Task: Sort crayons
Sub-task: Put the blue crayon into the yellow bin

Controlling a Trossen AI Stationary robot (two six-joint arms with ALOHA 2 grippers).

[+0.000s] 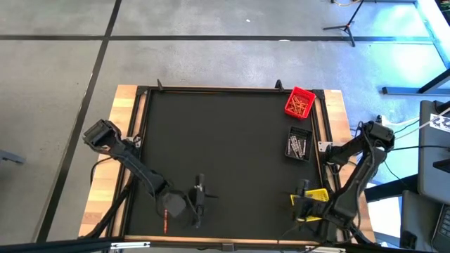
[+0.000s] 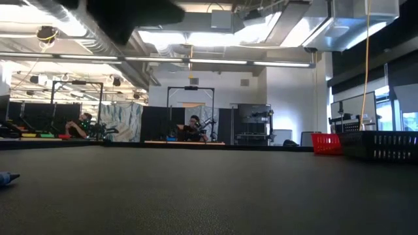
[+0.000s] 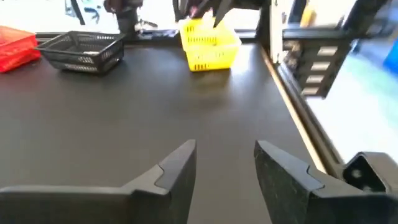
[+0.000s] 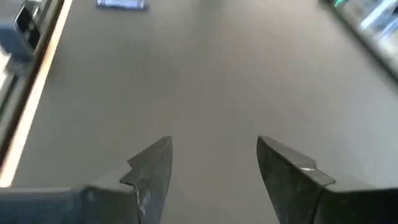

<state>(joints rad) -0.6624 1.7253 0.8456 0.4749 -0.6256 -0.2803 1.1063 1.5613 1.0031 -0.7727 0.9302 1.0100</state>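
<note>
While both grippers hover spread and empty over the black mat (image 1: 232,147), left gripper (image 3: 225,171), right gripper (image 4: 214,165), crayons (image 1: 299,104) fill the red bin (image 1: 310,95); grey ones (image 1: 297,146) sit in the black basket (image 1: 298,131). Workshop behind.

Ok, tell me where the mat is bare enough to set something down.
The widest bare stretch of the mat runs from its left edge across the middle to the bins. It is crowded on the right, with the red bin, the black bin, the yellow bin and the right hand. The left hand sits near the front.
</note>
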